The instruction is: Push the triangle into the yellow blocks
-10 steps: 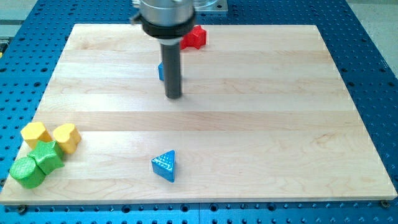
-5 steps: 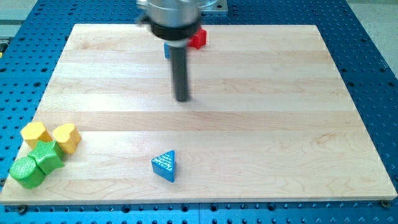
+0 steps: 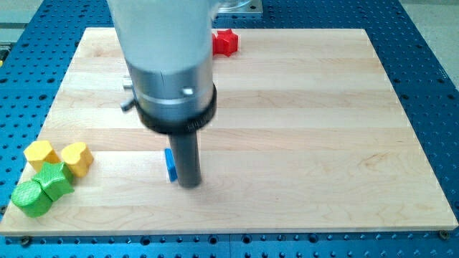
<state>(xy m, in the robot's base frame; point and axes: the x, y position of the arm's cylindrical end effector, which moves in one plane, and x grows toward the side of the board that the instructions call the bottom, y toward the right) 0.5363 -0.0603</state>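
Observation:
My tip [image 3: 189,185] rests on the board near the view's bottom, left of centre. Only a thin sliver of a blue block [image 3: 170,165] shows at the rod's left side, touching it or very close; its shape is hidden behind the rod. Two yellow blocks sit at the view's left edge, one hexagon-like [image 3: 41,153] and one heart-like [image 3: 77,158], well left of my tip. The wide arm body covers the upper left-centre of the board.
Two green blocks [image 3: 54,179] [image 3: 31,198] lie just below the yellow ones, touching them, at the board's bottom left corner. A red block [image 3: 224,42] sits at the view's top edge of the wooden board [image 3: 323,143].
My tip has swept from the board's upper middle down to the bottom. The blue triangle no longer lies in the open; only a blue sliver shows left of the rod, slightly higher and further left.

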